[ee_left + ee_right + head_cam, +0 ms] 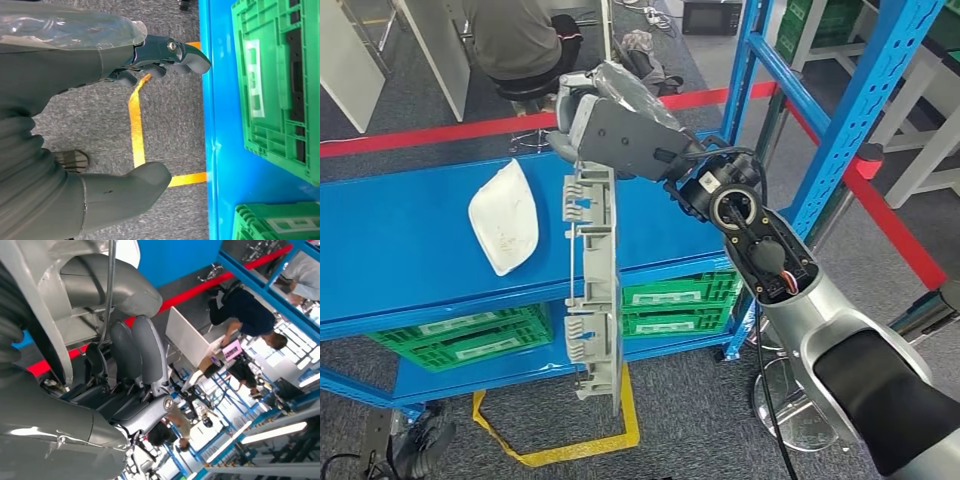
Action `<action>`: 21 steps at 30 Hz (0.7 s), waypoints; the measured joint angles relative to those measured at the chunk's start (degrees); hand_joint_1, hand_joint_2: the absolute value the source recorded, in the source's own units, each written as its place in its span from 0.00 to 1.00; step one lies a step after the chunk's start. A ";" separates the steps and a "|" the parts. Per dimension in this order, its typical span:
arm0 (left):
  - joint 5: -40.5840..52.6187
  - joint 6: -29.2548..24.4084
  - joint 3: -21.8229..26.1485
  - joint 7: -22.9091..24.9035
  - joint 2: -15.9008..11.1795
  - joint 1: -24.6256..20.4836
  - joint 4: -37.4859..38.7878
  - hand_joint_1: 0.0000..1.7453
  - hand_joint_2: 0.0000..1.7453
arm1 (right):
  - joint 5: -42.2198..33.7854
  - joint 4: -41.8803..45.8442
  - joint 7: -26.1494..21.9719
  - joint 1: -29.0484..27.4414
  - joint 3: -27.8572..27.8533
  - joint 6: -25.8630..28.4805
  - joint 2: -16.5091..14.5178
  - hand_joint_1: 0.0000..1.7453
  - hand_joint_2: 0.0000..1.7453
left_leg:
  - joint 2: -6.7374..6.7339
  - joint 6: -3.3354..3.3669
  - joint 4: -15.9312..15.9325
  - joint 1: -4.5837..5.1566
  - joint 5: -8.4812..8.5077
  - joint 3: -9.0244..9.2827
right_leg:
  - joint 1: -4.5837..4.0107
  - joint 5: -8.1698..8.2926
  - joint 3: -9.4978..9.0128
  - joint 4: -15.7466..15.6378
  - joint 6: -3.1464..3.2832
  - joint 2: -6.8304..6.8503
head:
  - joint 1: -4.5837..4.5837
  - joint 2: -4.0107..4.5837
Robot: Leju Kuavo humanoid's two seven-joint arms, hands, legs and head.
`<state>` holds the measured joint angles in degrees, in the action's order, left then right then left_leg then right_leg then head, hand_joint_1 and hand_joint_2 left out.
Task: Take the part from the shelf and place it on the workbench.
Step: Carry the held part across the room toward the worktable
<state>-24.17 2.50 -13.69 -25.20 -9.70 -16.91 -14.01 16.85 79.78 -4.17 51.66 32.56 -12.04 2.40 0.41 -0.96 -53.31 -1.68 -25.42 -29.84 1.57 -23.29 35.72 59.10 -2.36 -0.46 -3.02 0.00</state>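
The right hand (580, 135) grips the top end of a long grey plastic part (593, 285), hanging upright before the blue shelf (395, 240), while the left hand (113, 120) is spread, holding nothing.

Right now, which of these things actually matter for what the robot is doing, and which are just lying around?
Part of the job:
- long grey part, hanging from the right hand
- blue shelf it is taken from

Just lying about:
- white part left on the shelf
- green crates on the lower level
- yellow floor tape
- seated person behind the shelf
- left hand, holding nothing
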 joint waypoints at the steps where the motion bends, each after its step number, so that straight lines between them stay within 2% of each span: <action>1: 0.04 -0.01 0.01 0.04 0.00 -0.08 0.00 0.00 1.00 | 0.00 -0.03 0.02 -0.01 -0.10 0.00 0.01 1.00 1.00 | 0.06 -0.42 -0.33 0.01 -0.21 -0.20 | -0.07 0.32 -1.01 -2.02 0.17 -0.10 | -0.08 0.00; 4: 0.34 0.02 0.03 0.18 0.09 -0.21 0.00 0.00 1.00 | 0.05 -0.09 0.25 -0.22 -0.36 0.04 0.09 1.00 1.00 | 0.10 -1.36 -0.60 -0.01 -0.27 -0.76 | -0.38 -0.37 -1.38 -2.67 1.49 -0.30 | 0.19 0.00; 6: 0.56 0.06 0.03 0.23 0.16 -0.35 0.00 0.00 1.00 | 0.09 -0.06 0.39 -0.26 -0.47 0.09 0.14 1.00 1.00 | -0.04 -1.76 -2.30 -0.11 -1.42 -1.48 | -0.25 -0.42 -1.62 -2.88 2.25 -0.28 | 0.69 0.00; 7: 0.64 0.08 0.03 0.24 0.17 -0.47 0.00 0.00 1.00 | 0.10 -0.03 0.39 -0.23 -0.48 0.09 0.14 1.00 1.00 | -0.10 -1.90 -5.06 -0.11 -2.78 -2.88 | -0.19 -0.43 -1.77 -3.00 2.57 -0.24 | 1.12 0.00; 9: 0.69 0.08 0.03 0.26 0.19 -0.59 0.00 0.00 1.00 | 0.11 -0.05 0.45 -0.35 -0.49 0.09 0.15 1.00 1.00 | -0.16 -2.00 -13.60 -0.04 -6.02 -7.52 | -0.40 -0.53 -1.83 -3.04 2.97 -0.16 | 1.93 0.00; 10: 0.70 0.08 0.03 0.27 0.19 -0.53 0.00 0.00 1.00 | 0.11 -0.06 0.50 -0.49 -0.49 0.08 0.15 1.00 1.00 | -0.16 -1.96 -17.31 0.02 -6.93 -9.78 | -0.55 -0.58 -1.84 -3.04 3.11 -0.16 | 2.13 0.00; 11: 0.71 0.08 0.03 0.29 0.19 -0.46 0.00 0.00 1.00 | 0.11 -0.07 0.54 -0.61 -0.48 0.08 0.15 1.00 1.00 | -0.16 -1.83 -19.09 0.07 -6.78 -11.16 | -0.70 -0.63 -1.88 -3.04 3.22 -0.18 | 2.22 0.00; 12: 0.72 0.08 0.03 0.31 0.20 -0.42 0.00 0.00 1.00 | 0.10 -0.07 0.56 -0.68 -0.49 0.08 0.15 1.00 1.00 | -0.16 -1.60 -18.50 0.13 -5.52 -11.39 | -0.84 -0.66 -1.95 -3.03 3.29 -0.23 | 2.26 0.00; 13: 0.74 0.08 0.04 0.32 0.19 -0.45 0.00 0.00 1.00 | 0.10 -0.07 0.56 -0.68 -0.49 0.08 0.15 1.00 1.00 | -0.16 -1.23 -15.72 0.25 -3.36 -10.49 | -0.95 -0.71 -2.06 -3.03 3.33 -0.28 | 2.28 0.00; 15: 0.78 0.09 0.15 0.32 0.18 -0.66 0.00 0.00 1.00 | 0.07 -0.07 0.56 -0.50 -0.50 0.09 0.15 1.00 1.00 | -0.19 -0.30 -7.53 0.74 0.98 -7.13 | -1.21 -0.83 -2.17 -2.98 3.26 -0.37 | 2.36 0.00; 16: 0.82 0.10 0.28 0.33 0.17 -0.82 0.00 0.00 1.00 | 0.07 -0.07 0.57 -0.38 -0.52 0.09 0.16 1.00 1.00 | -0.26 -0.01 -4.39 0.99 2.11 -5.80 | -1.33 -0.89 -2.11 -2.95 3.13 -0.41 | 2.39 0.00; 18: 0.91 0.13 0.56 0.36 0.20 -1.06 0.00 0.00 1.00 | 0.04 -0.09 0.60 -0.22 -0.57 0.12 0.19 1.00 1.00 | -0.29 0.21 -1.95 1.39 2.33 -4.83 | -1.47 -0.93 -1.95 -2.99 2.70 -0.42 | 2.38 0.00; 20: 0.98 0.27 0.68 0.37 0.24 -1.10 0.00 0.00 1.00 | 0.01 -0.11 0.63 -0.20 -0.63 0.16 0.24 1.00 1.00 | -0.23 0.50 -1.46 1.21 2.44 -4.63 | -1.41 -1.17 -1.87 -2.91 2.11 -0.32 | 2.28 0.00; 21: 1.02 0.37 0.69 0.37 0.26 -1.10 0.00 0.00 1.00 | -0.01 -0.11 0.63 -0.19 -0.67 0.17 0.27 1.00 1.00 | -0.23 0.76 -1.22 1.07 2.52 -4.43 | -1.40 -1.92 -1.46 -1.97 1.84 -0.24 | 2.18 0.00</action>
<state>-23.15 2.87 -13.00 -24.83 -9.45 -18.02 -14.01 16.85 79.67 -3.54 51.46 31.89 -11.87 2.67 0.19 -0.20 -54.52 -0.61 -22.90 -34.28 0.18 -25.20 34.26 57.13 -0.53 -0.70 -0.84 0.00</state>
